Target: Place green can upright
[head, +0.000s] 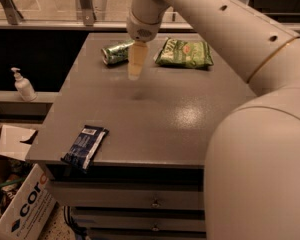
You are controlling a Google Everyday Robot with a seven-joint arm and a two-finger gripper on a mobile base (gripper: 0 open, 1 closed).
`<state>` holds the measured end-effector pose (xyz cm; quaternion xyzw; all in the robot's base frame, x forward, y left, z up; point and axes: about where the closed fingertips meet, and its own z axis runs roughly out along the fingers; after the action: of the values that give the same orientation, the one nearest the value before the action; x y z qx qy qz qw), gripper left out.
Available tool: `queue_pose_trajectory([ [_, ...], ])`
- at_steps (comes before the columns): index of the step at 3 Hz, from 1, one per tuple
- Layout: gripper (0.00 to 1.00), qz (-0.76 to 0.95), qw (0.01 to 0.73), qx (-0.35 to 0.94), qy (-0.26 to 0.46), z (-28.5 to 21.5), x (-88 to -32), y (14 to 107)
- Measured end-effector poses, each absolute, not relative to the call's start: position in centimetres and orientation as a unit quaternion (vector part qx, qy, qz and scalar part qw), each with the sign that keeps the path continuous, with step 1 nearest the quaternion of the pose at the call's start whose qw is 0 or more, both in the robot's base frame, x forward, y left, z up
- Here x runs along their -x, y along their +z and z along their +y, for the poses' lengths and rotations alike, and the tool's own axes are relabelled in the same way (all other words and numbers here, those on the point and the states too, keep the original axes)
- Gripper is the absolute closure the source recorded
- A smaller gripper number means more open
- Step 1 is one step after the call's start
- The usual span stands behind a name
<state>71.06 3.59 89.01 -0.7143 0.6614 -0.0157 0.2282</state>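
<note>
The green can [116, 52] lies on its side at the far left of the grey table top [155, 119], its silver end facing left. My gripper [135, 68] hangs from the white arm just right of the can and a little nearer to me, above the table. It is not touching the can and holds nothing that I can see.
A flat green snack bag [185, 53] lies at the far right of the table. A dark blue snack packet [85, 146] overhangs the near left edge. A white pump bottle [23, 84] stands on a ledge at left. A cardboard box [20, 204] sits on the floor at lower left.
</note>
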Motion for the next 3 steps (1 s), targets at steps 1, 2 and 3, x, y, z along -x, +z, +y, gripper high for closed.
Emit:
queue_pose_trajectory([
  [1, 0.00, 0.650, 0.228, 0.725, -0.022, 4.9, -73.4, 88.0],
  [2, 0.00, 0.634, 0.234, 0.736, -0.023, 6.2, -75.2, 87.4],
  [3, 0.00, 0.616, 0.238, 0.751, -0.026, 7.3, -76.6, 87.0],
])
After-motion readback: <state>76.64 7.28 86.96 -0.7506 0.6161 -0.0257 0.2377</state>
